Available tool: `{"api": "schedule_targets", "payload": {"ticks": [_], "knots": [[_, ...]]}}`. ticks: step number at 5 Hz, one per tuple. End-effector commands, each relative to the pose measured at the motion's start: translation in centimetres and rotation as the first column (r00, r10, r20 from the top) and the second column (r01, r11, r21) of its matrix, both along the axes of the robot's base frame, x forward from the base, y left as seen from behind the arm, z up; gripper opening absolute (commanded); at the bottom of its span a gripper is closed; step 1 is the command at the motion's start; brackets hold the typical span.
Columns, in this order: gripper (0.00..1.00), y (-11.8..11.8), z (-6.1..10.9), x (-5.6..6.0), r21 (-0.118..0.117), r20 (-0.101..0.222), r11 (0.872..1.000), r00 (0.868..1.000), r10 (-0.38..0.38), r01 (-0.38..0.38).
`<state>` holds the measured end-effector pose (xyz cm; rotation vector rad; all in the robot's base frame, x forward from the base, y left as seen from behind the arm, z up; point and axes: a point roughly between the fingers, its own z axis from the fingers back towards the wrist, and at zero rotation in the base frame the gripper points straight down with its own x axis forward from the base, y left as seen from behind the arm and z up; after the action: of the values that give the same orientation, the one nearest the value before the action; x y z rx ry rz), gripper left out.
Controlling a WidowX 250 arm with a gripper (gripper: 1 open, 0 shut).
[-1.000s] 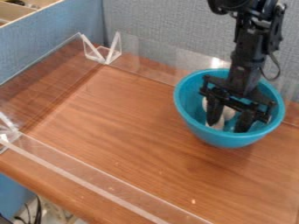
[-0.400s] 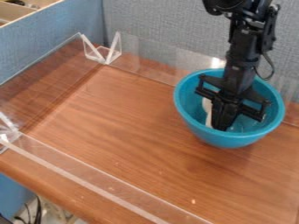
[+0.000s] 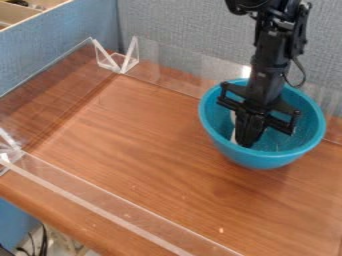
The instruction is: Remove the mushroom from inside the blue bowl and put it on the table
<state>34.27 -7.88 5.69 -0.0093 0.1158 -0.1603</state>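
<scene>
From the one camera, looking down across the workspace, the black two-fingered gripper (image 3: 251,128) reaches straight down into the round, deep, glossy turquoise-blue plastic bowl (image 3: 222,140), which sits toward the right side of the reddish-brown wood-grain table (image 3: 120,150). The vertical approach makes sense: the bowl's walls are high, so coming from above is the only clean way to reach anything at its bottom. The jaws are drawn together, low inside the bowl, and I judge the small toy mushroom lies loose beside them, though the fingers hide it and I cannot make it out for certain (only a pale patch on the bowl floor shows beside them). So the mushroom is, as far as I can tell, inside the bowl and not yet on the wood. The broad open stretch of tabletop to the left, fenced by the low clear acrylic walls (image 3: 80,190), looks like the natural place to set it down once it is lifted clear of the rim.
</scene>
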Motion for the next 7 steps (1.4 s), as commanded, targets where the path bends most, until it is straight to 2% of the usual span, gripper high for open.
{"api": "schedule_targets", "payload": {"ticks": [1,5,7], "knots": [[0.0,0.9,3.2,1.4,-0.018,0.099,1.0,0.995,0.02,-0.018],[0.0,2.0,5.2,2.2,-0.031,0.158,0.999,0.987,0.035,-0.03],[0.0,1.9,5.2,3.2,-0.033,0.182,0.999,0.983,0.027,-0.021]]}}
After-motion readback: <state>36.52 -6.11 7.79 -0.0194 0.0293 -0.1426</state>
